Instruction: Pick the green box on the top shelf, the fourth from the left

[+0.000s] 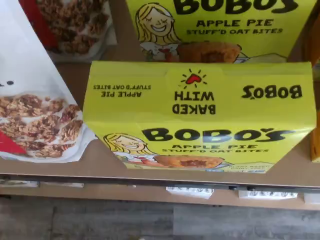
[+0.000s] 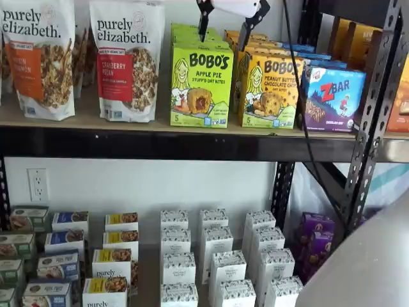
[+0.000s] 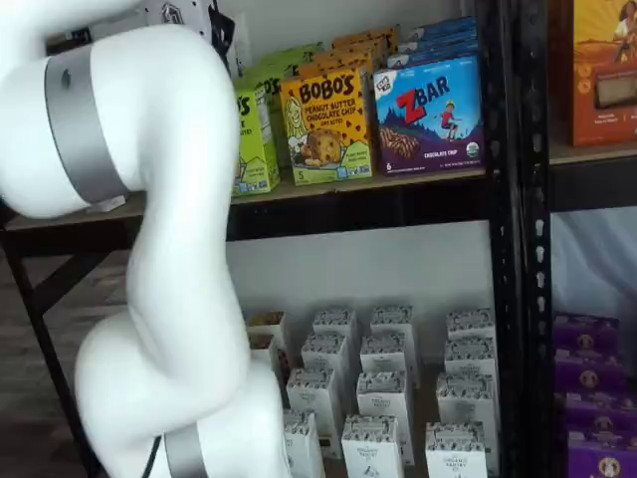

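Note:
The green box [image 2: 201,86] stands upright at the front of a row of like cartons on the top shelf [image 2: 160,130]. The gripper [image 2: 227,24] hangs from the view's upper edge, above and slightly behind this box, and does not touch it. Its two black fingers [image 2: 204,18] are open, with a wide gap and nothing between them. The wrist view looks down on the green box [image 1: 200,95], showing its lid and printed front, with another like carton behind it. In a shelf view the white arm [image 3: 149,249] hides most of the green box [image 3: 255,139].
Two granola bags [image 2: 128,61] stand left of the green box. An orange-yellow Bobo's box [image 2: 271,93] and a blue ZBar box [image 2: 332,99] stand to its right. A perforated black upright [image 2: 377,115] frames the right side. Small white cartons [image 2: 211,256] fill the lower shelf.

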Controlling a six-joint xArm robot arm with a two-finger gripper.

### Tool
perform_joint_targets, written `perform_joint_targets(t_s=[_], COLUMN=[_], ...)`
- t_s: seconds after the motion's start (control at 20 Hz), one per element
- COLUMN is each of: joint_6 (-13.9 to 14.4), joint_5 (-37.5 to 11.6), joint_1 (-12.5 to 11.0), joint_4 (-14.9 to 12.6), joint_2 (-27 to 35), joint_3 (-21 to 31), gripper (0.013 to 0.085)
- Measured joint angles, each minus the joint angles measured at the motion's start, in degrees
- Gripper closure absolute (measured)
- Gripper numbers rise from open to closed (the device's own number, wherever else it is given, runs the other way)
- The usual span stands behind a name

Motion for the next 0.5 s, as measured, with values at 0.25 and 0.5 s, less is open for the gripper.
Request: perform_joint_targets(t_s=[0.25,0.5], joint_6=[0.5,0.9], joint_5=[0.5,0.3], joint_1=[0.6,1.0], joint_4=[-0.5,-1.1], joint_2=[1.7,3.2], joint_3=[-1.7,-3.3], gripper=[0.013,0.013])
